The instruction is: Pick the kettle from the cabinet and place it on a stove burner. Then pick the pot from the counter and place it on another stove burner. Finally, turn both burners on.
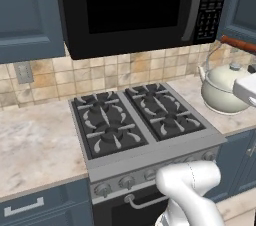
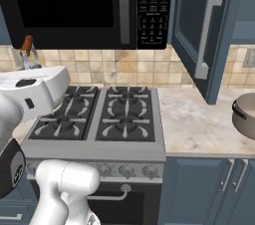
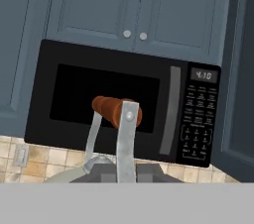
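Claw (image 3: 119,176) clamped shut; kettle (image 1: 222,87) hangs in front of stove (image 1: 137,120), burners open.

Glossy cream kettle (image 1: 223,88) with wooden bar handle; marbled stone counter (image 1: 35,145); matt cast-iron stove (image 1: 137,115) grates.

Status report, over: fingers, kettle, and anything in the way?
Gripper shut on kettle handle. Kettle hangs in front of stove; burners bare. Pot waits on counter. Cabinet door open above counter.
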Available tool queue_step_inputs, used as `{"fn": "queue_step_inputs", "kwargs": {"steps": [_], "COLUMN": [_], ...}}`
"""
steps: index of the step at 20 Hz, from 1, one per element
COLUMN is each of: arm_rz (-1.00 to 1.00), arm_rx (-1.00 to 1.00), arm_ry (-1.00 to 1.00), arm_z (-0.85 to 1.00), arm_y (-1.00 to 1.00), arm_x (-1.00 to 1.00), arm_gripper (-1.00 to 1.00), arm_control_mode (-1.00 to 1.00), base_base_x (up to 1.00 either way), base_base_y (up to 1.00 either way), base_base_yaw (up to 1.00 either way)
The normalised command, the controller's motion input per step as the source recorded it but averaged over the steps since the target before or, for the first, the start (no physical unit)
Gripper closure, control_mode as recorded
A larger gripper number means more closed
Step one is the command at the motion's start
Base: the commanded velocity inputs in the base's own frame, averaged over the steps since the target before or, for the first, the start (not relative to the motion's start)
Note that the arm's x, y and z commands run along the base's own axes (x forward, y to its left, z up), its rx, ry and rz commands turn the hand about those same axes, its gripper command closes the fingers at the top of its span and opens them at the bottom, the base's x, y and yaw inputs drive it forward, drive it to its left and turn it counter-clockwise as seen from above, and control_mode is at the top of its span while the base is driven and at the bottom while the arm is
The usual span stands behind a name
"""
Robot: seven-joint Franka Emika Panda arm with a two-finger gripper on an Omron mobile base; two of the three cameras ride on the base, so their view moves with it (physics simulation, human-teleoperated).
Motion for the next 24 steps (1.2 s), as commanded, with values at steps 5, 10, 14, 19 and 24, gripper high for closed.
{"fn": "queue_step_inputs", "kwargs": {"steps": [5,10,14,19,24], "arm_rz": [0.06,0.06,0.06,0.07,0.02], "arm_rx": [-0.04,-0.03,-0.01,0.00,0.00], "arm_ry": [-0.01,-0.05,-0.03,-0.04,-0.02], "arm_z": [-0.37,-0.38,-0.27,-0.30,-0.29], "arm_y": [-0.07,-0.07,-0.02,0.00,0.00], "arm_x": [0.13,0.15,0.15,0.27,0.46], "arm_gripper": [1.00,1.00,1.00,1.00,1.00], "arm_control_mode": [-1.00,-1.00,-1.00,-1.00,-1.00], "base_base_x": [0.00,0.00,0.00,0.00,0.00], "base_base_y": [0.00,0.00,0.00,0.00,0.00], "base_base_yaw": [0.00,0.00,0.00,0.00,0.00]}}
